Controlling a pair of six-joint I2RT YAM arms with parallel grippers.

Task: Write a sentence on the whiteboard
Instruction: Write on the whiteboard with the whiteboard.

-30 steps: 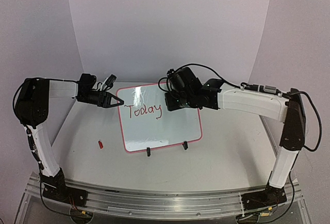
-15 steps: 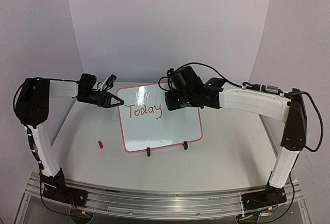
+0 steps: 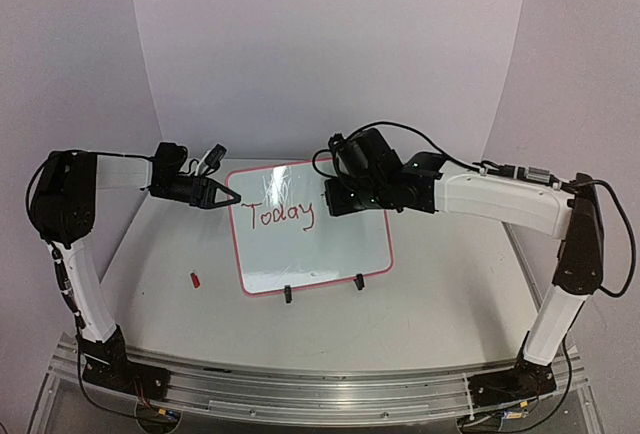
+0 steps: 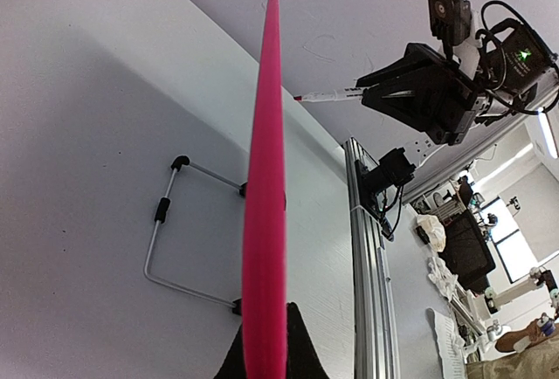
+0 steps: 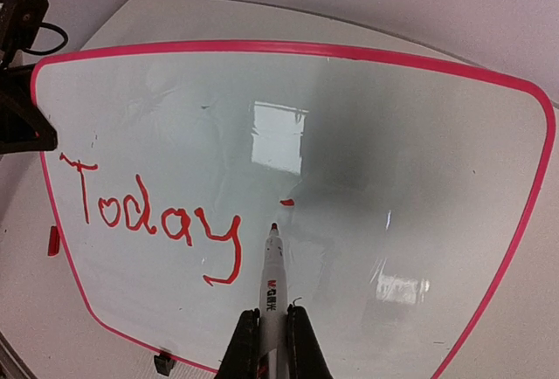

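The left gripper (image 3: 228,196) pinches the whiteboard (image 3: 320,249) by its left edge; the right gripper (image 5: 269,325) pinches the marker (image 5: 272,279) just right of "Today" (image 5: 148,220). Pressing too hard could rock the board, skewing the next word.

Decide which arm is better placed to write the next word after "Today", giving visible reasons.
Right: the right gripper holds the marker, tip beside "Today" on the whiteboard; the left gripper clamps its pink frame.
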